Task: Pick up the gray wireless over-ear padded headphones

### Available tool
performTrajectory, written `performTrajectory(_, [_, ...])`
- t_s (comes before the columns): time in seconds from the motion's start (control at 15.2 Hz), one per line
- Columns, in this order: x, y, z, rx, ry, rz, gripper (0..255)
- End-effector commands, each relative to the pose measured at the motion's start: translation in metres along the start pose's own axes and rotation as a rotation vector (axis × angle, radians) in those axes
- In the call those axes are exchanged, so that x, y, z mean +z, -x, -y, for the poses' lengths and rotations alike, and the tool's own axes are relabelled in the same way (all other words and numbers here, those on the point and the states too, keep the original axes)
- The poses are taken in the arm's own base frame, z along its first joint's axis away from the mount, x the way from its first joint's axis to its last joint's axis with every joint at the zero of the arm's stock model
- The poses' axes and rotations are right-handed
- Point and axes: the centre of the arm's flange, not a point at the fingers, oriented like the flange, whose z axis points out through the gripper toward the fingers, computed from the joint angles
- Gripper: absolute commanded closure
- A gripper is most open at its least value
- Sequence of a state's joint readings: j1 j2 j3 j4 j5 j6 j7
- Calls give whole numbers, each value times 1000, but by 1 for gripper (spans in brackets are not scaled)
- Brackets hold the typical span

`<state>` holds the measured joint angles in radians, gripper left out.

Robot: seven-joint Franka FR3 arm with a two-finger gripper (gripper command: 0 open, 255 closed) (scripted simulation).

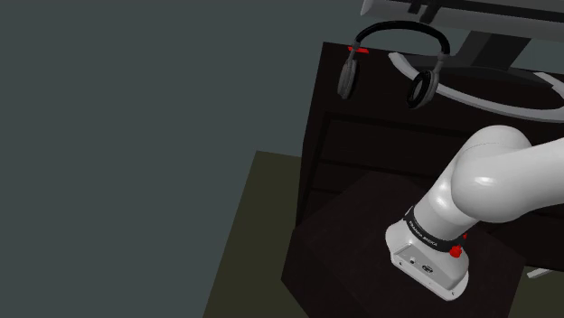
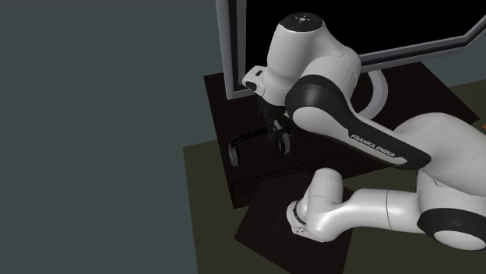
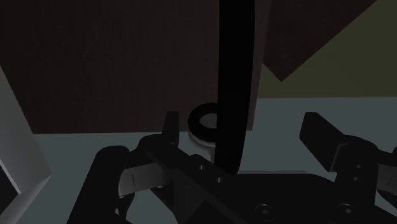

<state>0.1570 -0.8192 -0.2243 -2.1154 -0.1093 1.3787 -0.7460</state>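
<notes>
Two gripper (image 3: 243, 127) fingers (image 3: 170, 132) wide apart, headphones (image 3: 233, 76) band between them, untouched.

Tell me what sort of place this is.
Probably a home office or study corner, though little of the room shows: a dark desk carries a monitor, and over-ear headphones are close beside it.

**Dim renders, dark shapes on dark ground**

All three views are dim, under soft, even light that seems to fall from above. The white arm (image 1: 479, 172) is the brightest thing, smoothly shaded, with pale highlights along its upper curves. The dark desk (image 1: 380, 95) nearly merges with the gloom around it. In the wrist view the end effector (image 3: 242, 121) and the headphones (image 3: 235, 63) read as near-black silhouettes against grey. Edges stay crisp throughout.
</notes>
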Motion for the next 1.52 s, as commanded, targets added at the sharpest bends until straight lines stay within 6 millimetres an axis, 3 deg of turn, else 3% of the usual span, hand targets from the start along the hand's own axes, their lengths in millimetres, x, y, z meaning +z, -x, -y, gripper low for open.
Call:
performTrajectory(0.0, [8,4,-5,-24,-10,6,0])
performTrajectory(0.33, [37,6,-5,-24,-10,6,0])
performTrajectory(0.46, [37,6,-5,-24,-10,6,0])
performTrajectory(0.53, [37,6,-5,-24,-10,6,255])
performTrajectory(1.12, [37,6,-5,-24,-10,6,255])
performTrajectory(1.45, [11,4,-5,-24,-10,6,255])
